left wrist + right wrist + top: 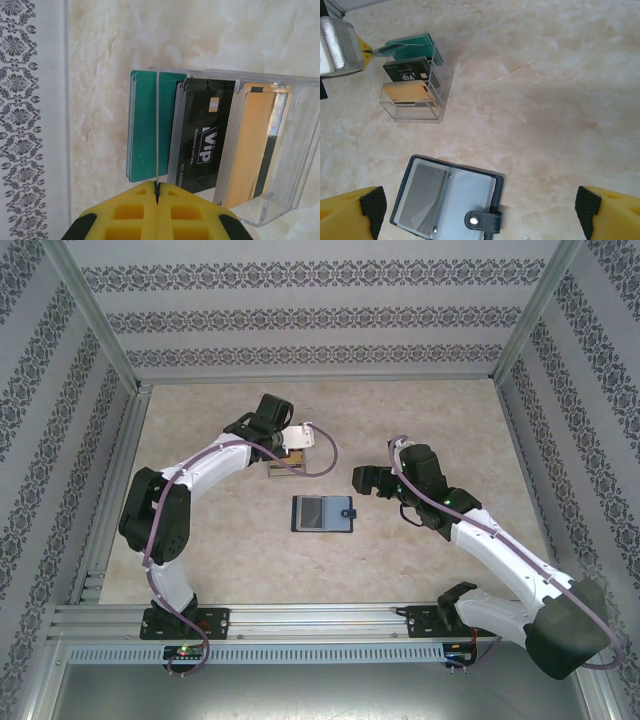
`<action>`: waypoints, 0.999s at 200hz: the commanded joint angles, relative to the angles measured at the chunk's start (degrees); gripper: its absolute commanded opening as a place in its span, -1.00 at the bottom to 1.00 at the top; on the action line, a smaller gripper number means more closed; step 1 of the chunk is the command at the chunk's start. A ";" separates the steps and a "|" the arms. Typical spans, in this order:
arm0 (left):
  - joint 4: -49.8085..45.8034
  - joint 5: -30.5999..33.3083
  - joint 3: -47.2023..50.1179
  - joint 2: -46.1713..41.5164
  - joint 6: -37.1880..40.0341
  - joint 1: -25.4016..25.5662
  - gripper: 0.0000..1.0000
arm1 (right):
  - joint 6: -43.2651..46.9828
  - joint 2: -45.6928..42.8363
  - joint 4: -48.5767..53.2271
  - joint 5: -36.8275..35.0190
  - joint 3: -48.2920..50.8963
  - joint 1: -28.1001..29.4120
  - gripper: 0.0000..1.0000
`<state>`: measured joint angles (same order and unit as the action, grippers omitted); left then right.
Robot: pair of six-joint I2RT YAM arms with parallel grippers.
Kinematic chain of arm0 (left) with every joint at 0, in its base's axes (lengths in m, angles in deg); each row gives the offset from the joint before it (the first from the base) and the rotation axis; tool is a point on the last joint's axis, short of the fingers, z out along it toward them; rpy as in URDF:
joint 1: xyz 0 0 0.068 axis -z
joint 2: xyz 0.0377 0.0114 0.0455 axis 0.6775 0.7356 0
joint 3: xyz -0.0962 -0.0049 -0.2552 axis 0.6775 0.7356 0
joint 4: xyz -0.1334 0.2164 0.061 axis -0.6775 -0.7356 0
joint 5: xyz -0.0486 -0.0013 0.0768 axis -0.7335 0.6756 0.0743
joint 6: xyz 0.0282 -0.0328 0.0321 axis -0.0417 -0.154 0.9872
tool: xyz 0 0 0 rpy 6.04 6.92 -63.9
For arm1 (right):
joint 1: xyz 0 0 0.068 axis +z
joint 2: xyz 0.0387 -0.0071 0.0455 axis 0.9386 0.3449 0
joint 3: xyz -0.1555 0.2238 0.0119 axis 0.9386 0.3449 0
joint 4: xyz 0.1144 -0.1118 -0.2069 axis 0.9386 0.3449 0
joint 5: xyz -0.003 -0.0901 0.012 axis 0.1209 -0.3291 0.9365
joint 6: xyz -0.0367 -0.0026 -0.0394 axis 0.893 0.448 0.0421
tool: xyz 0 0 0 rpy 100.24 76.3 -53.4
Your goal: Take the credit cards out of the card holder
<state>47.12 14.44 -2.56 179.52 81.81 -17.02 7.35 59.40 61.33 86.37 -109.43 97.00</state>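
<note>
Two arms over pale marbled counter (450,420). Noted card holder (322,513) lying open and flat mid-counter, between the arms, snap tab toward the right in top view, clear sleeves facing up. Spotted greyish card (422,195) inside the sleeve away from the tab. Found left end effector (156,187) pinched tight on a thin credit card (157,125), seen edge-on from left wrist as a grey line, held at clear box (295,150) just beyond the card holder. Counted three compartments in box: teal cards (142,125), black cards (205,135), gold cards (250,145), all standing on edge. Held card lined up with teal stack; touching or not, cannot tell. Found right end effector (365,480) spread wide, gripping nothing, hovering just right of card holder in top view; yellow fingers (350,212) either side of it from right wrist, clear of it
</note>
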 commanded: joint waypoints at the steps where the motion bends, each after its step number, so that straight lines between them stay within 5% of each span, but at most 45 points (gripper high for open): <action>1: 1.44 0.33 -1.96 1.35 1.91 -1.15 -1.00 | 1.38 0.95 -1.04 -0.07 -2.08 -0.44 0.96; 139: 2.40 1.30 -4.51 8.01 0.77 -2.60 -0.97 | 0.59 4.90 -0.82 2.03 -4.21 -1.60 0.96; 200: 3.20 2.40 -7.15 9.59 -2.05 -3.64 -0.74 | -0.04 5.83 -0.67 2.62 -4.57 -1.71 0.97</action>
<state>48.35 15.75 -6.93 187.91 81.96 -19.14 7.29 64.73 61.35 88.10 -112.23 95.80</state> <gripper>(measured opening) 0.118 0.982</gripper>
